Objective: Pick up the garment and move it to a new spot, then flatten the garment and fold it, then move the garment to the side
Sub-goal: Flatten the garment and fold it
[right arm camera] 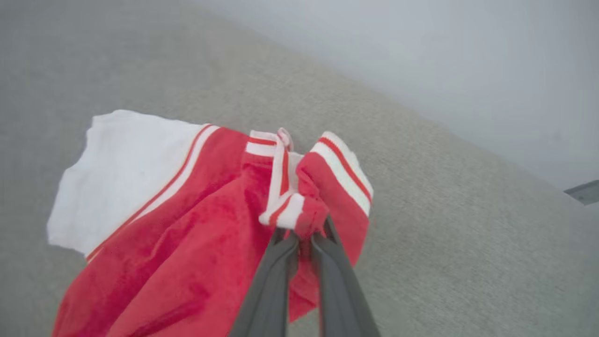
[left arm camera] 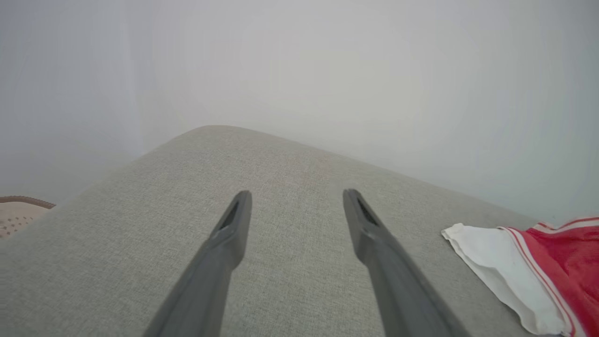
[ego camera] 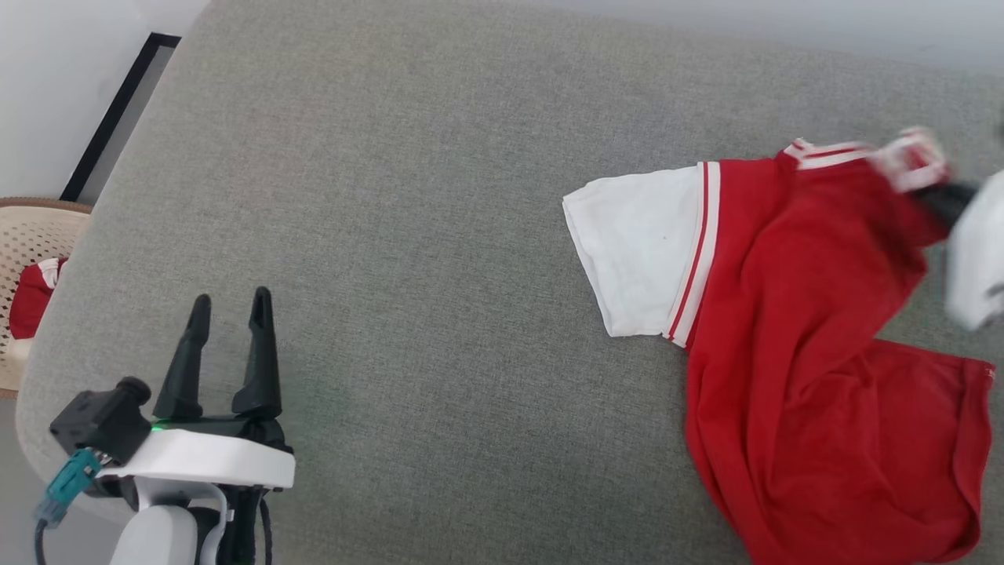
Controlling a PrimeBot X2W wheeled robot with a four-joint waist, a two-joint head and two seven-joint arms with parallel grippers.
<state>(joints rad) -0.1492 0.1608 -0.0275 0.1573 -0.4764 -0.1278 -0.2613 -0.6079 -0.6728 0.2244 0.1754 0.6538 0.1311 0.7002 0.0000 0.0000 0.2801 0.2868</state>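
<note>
A: Why bunched up at the neck?
B: Pinched there by the right gripper [right arm camera: 304,234], fingers [right arm camera: 273,285] closed on the striped trim [right arm camera: 344,168], probably for lifting the garment [ego camera: 816,377] off the cushion's [ego camera: 408,196] right side.
A: Left gripper [ego camera: 231,302]?
B: Hovering well apart, fingers [ego camera: 187,361] parted, empty.
A: Basket [ego camera: 35,227]?
B: Beige, far left, red-and-white cloth [ego camera: 31,302] inside.

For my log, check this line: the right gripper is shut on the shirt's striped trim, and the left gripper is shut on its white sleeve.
One part is wrong. The left gripper is open and empty over the grey cushion, apart from the white sleeve, as the left wrist view shows. The right gripper is shut on the striped trim of the shirt.
</note>
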